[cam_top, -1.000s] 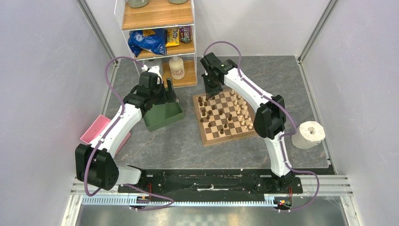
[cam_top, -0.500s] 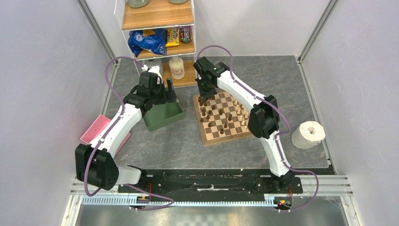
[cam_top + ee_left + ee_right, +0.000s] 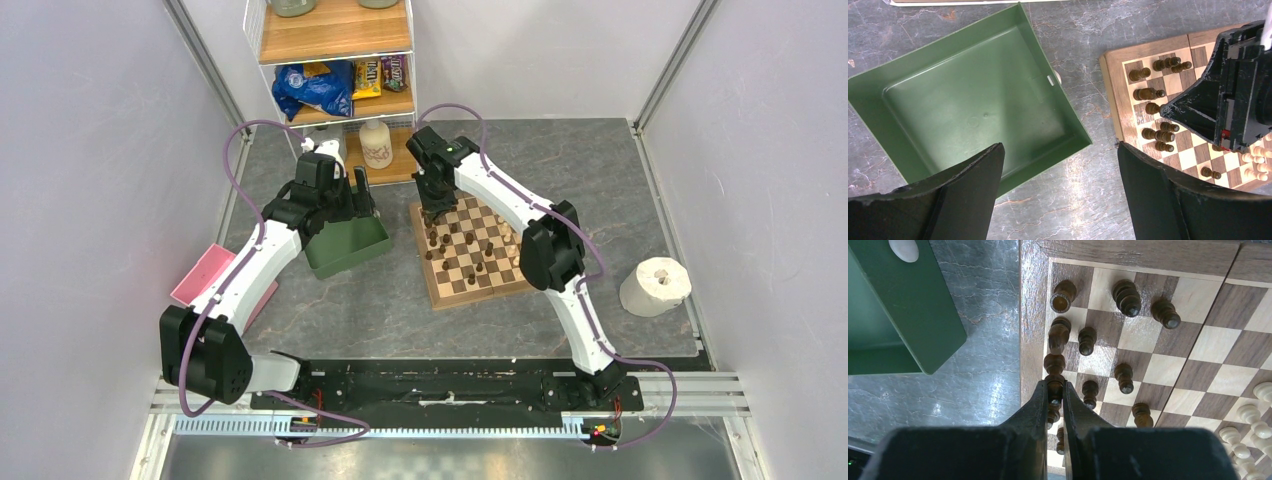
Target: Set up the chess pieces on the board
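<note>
The board (image 3: 480, 292) lies right of centre, with dark brown pieces (image 3: 463, 240) on its left half. My right gripper (image 3: 436, 205) hangs over the board's far left corner. In the right wrist view it (image 3: 1055, 390) is shut on a dark brown piece (image 3: 1054, 384) in the left edge column, among other dark pieces (image 3: 1126, 295). Cream pieces (image 3: 1248, 415) stand at the lower right. My left gripper (image 3: 358, 195) is open and empty; in the left wrist view it (image 3: 1059, 150) hangs over bare table between the green tray (image 3: 973, 105) and the board (image 3: 1111, 85).
The green tray (image 3: 345, 245) sits left of the board, with a small white object (image 3: 1056, 76) at its rim. A shelf with snack bags (image 3: 320, 85) and a bottle (image 3: 376, 143) stands behind. A paper roll (image 3: 655, 285) is right, a pink pad (image 3: 205, 275) left.
My right gripper has moved left along the board's far edge to the left column. The left arm has not moved.
</note>
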### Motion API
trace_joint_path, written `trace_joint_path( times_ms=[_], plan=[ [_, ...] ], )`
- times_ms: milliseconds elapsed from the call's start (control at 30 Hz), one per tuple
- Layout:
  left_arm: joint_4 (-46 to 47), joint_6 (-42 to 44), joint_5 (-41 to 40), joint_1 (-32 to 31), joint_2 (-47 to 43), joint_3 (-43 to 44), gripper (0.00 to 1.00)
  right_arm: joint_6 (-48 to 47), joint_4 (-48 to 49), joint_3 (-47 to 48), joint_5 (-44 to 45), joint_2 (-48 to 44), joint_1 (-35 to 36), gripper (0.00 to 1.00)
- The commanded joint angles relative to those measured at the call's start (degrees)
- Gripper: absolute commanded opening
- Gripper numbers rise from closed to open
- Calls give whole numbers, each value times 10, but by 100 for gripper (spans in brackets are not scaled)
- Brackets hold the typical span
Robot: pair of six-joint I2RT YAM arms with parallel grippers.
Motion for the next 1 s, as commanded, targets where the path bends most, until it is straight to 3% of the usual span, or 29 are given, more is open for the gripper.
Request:
trace_joint_path(
  times_ms=[0,967],
  plan=[
    [20,-14,6,3,-4,-3,91,-10,-8,29,-2,13,5,13],
    [21,-15,6,3,2,-3,91,-19,-19,45,1,47,9,16]
  ],
)
